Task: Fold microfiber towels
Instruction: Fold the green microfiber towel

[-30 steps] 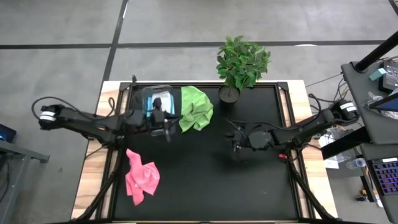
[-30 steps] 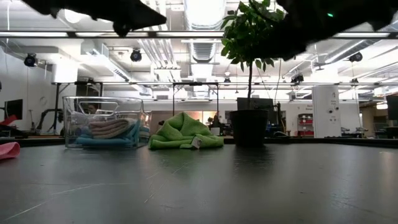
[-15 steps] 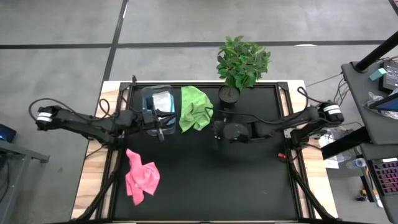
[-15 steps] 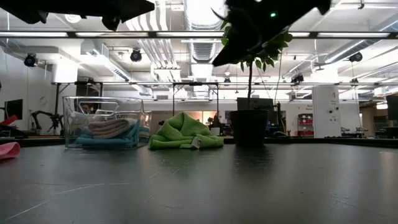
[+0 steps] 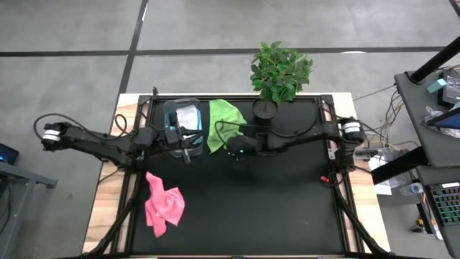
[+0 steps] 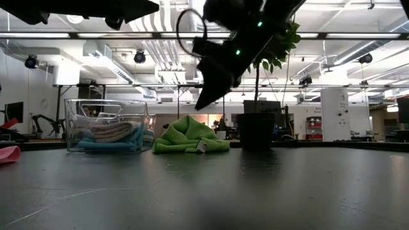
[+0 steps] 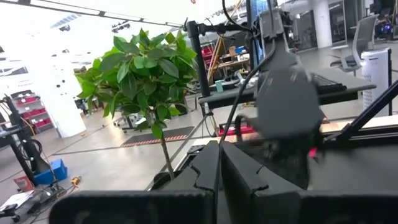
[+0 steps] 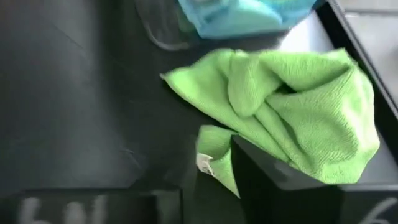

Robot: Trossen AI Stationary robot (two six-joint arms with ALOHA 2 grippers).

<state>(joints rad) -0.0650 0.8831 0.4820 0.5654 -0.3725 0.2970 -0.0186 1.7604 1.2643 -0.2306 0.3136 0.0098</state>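
Progress looks partial: the clear bin (image 5: pixel 182 117) at the far-left of the surface (image 5: pixel 273 208) already holds a stack of folded towels (image 6: pixel 110 133) (blue at the bottom, pale ones on top, exact count not clear). Two towels remain unfolded. The green towel (image 5: pixel 225 124) lies crumpled just beside the bin, between it and the potted plant (image 5: pixel 277 74). The pink towel (image 5: pixel 163 203) lies bunched near the left edge, well apart from the rest.

The right gripper (image 5: pixel 234 152) hovers above the near edge of the green towel, not touching it in the low view; its fingers hold nothing, and how far apart they stand cannot be told. The left gripper (image 5: pixel 185 152) hangs in the air just in front of the bin, fingers pressed together and empty.

Likely next target is the green towel. Obstacles: the plant pot (image 6: pixel 255 131) stands close on one side of it and the bin on the other (tight spot), and the left arm sits near.
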